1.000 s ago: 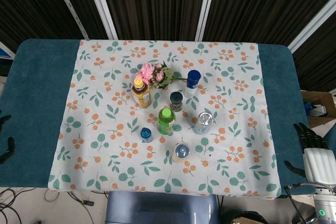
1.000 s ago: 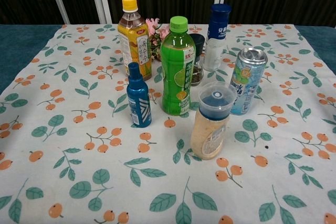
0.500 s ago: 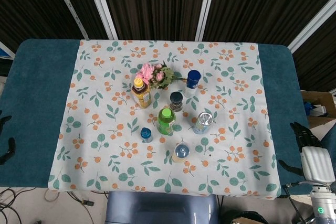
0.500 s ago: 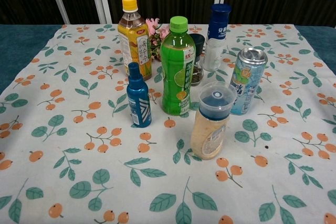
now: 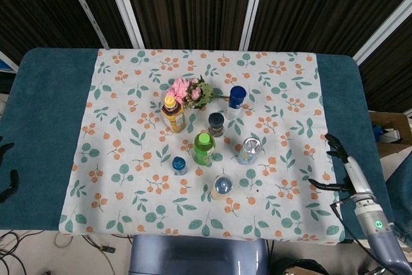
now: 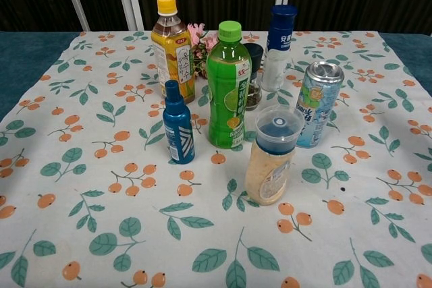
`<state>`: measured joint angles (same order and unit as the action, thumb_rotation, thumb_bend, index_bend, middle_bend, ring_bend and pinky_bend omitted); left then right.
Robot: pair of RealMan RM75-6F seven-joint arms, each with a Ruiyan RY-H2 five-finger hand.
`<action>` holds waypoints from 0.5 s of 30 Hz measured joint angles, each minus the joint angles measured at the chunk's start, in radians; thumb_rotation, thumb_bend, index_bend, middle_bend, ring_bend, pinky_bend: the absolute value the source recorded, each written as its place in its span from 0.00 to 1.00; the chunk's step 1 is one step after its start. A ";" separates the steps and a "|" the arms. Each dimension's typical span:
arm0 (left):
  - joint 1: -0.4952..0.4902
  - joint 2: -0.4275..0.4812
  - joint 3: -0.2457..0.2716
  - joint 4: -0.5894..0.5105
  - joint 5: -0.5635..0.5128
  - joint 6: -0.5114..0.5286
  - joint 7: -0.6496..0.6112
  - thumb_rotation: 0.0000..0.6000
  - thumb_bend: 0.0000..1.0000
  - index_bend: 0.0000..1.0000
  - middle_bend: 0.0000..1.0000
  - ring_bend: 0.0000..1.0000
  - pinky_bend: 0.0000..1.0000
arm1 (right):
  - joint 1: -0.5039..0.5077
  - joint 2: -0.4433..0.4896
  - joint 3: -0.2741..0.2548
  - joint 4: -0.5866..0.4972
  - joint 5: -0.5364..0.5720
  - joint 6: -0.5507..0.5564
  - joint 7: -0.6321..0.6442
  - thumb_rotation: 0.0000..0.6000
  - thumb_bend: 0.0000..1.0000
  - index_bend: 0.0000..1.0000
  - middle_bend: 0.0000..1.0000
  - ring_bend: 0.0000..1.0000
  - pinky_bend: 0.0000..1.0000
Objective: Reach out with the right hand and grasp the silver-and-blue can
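Looking down, I see a teal table (image 5: 45, 127) under a floral cloth (image 5: 129, 152), with dark slatted panels (image 5: 187, 4) behind. I count four bottles, one can (image 5: 248, 150), two jars and one posy (image 5: 191, 91). Can stands upright right of the green bottle (image 5: 204, 148). Right hand (image 5: 341, 169) hovers at the cloth's right edge, fingers spread, empty, well apart from it. Left hand (image 5: 5, 169): open, empty, still at the far left.

Left of the right hand (image 5: 346, 173), four bottles, one can (image 6: 316, 104), two jars and one bunch of flowers (image 5: 190, 90) are counted on the cloth (image 6: 94, 220).
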<state>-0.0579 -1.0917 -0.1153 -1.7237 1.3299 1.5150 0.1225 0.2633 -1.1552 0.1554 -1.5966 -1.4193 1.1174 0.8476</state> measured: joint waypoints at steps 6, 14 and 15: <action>0.000 0.002 -0.001 -0.003 -0.008 -0.006 0.001 1.00 0.53 0.17 0.05 0.04 0.00 | 0.091 -0.090 0.040 0.060 0.065 -0.100 0.044 1.00 0.04 0.01 0.07 0.09 0.18; -0.002 0.003 -0.003 -0.008 -0.017 -0.010 0.008 1.00 0.53 0.17 0.05 0.04 0.00 | 0.138 -0.208 0.057 0.125 0.111 -0.133 -0.029 1.00 0.04 0.01 0.07 0.09 0.18; -0.002 0.003 -0.003 -0.008 -0.017 -0.010 0.009 1.00 0.53 0.17 0.05 0.04 0.00 | 0.143 -0.219 0.058 0.131 0.116 -0.135 -0.041 1.00 0.04 0.01 0.07 0.09 0.18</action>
<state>-0.0600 -1.0889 -0.1181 -1.7320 1.3126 1.5048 0.1315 0.4064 -1.3741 0.2137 -1.4658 -1.3034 0.9829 0.8068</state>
